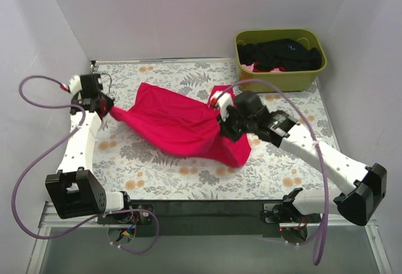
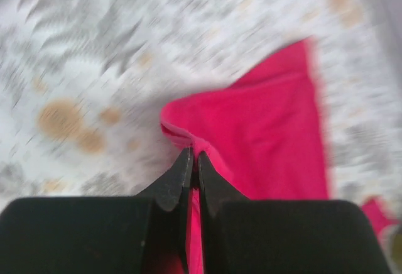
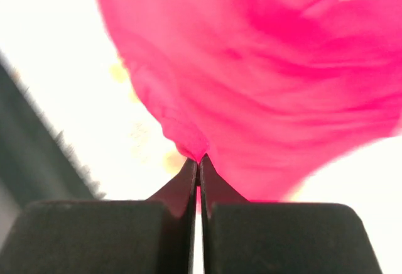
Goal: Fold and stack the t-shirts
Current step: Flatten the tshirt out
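The crimson t-shirt (image 1: 179, 123) is stretched out near the olive bin (image 1: 281, 80), on its left, with the left gripper (image 2: 193, 161) and right gripper (image 3: 198, 164) each clenched on a thin pinch of cloth that could slip free if the arms pull it tauter.

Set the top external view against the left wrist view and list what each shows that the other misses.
Only the top external view: the green bin of black garments at the far right, and the right gripper shut on the red t-shirt, which stretches between both arms. Only the left wrist view: close up, the left gripper shut with a fold of the shirt's edge pinched at its tips. Both: the red t-shirt and the floral table cover.
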Motion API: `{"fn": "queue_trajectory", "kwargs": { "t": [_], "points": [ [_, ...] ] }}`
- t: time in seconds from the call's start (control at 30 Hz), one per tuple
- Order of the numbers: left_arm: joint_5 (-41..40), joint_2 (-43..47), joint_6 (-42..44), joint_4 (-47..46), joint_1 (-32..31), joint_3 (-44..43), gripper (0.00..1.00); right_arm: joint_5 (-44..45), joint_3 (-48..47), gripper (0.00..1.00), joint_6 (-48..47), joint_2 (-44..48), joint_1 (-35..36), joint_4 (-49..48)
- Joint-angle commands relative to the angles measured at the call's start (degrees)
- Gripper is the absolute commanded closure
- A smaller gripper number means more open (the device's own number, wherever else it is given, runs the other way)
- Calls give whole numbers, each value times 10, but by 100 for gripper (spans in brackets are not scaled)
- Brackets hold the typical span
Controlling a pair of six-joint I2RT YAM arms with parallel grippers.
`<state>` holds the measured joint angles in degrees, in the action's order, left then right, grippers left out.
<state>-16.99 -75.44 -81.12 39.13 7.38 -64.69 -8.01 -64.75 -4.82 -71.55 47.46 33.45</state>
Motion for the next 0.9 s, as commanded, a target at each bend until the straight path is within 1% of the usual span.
{"fn": "queue_trajectory", "kwargs": {
  "t": [0.0, 0.03, 0.07, 0.1, 0.13, 0.17, 0.2, 0.27, 0.3, 0.37, 0.43, 0.63, 0.77, 0.87],
  "points": [
    [11, -17, -11, 43, 0, -148, 98, 171, -144, 99, -76, 23, -33, 24],
    [15, -28, -11, 50, 0, -230, 98, 194, -177, 99, -89, 19, -39, 23],
    [24, -36, -13, 55, -1, -265, 98, 214, -248, 99, -117, 14, -42, 23],
    [28, -49, -12, 59, -1, -302, 99, 249, -283, 99, -130, 0, -47, 22],
    [33, -51, -11, 60, -1, -332, 99, 263, -314, 99, -142, -7, -49, 21],
    [41, -52, -10, 56, 0, -382, 99, 274, -377, 99, -160, -14, -49, 18],
    [42, -45, -7, 44, -1, -399, 99, 292, -403, 99, -185, -24, -49, 16],
    [47, -24, 3, 20, 0, -419, 100, 304, -448, 99, -206, -30, -50, 6],
    [50, -11, 8, -9, -1, -418, 100, 303, -475, 99, -224, -25, -50, 1],
    [50, 30, 20, -30, -1, -414, 100, 299, -485, 99, -234, -12, -49, -18],
    [52, 63, 25, -47, 0, -415, 100, 284, -471, 99, -246, 21, -49, -34],
    [81, 106, 22, -56, -2, -421, 100, 243, -391, 99, -270, 117, -49, -102],
    [104, 110, 20, -63, -1, -442, 100, 237, -402, 99, -288, 128, -49, -122],
    [122, 101, 20, -69, -1, -454, 100, 238, -424, 99, -309, 107, -49, -128]
  ]
}}
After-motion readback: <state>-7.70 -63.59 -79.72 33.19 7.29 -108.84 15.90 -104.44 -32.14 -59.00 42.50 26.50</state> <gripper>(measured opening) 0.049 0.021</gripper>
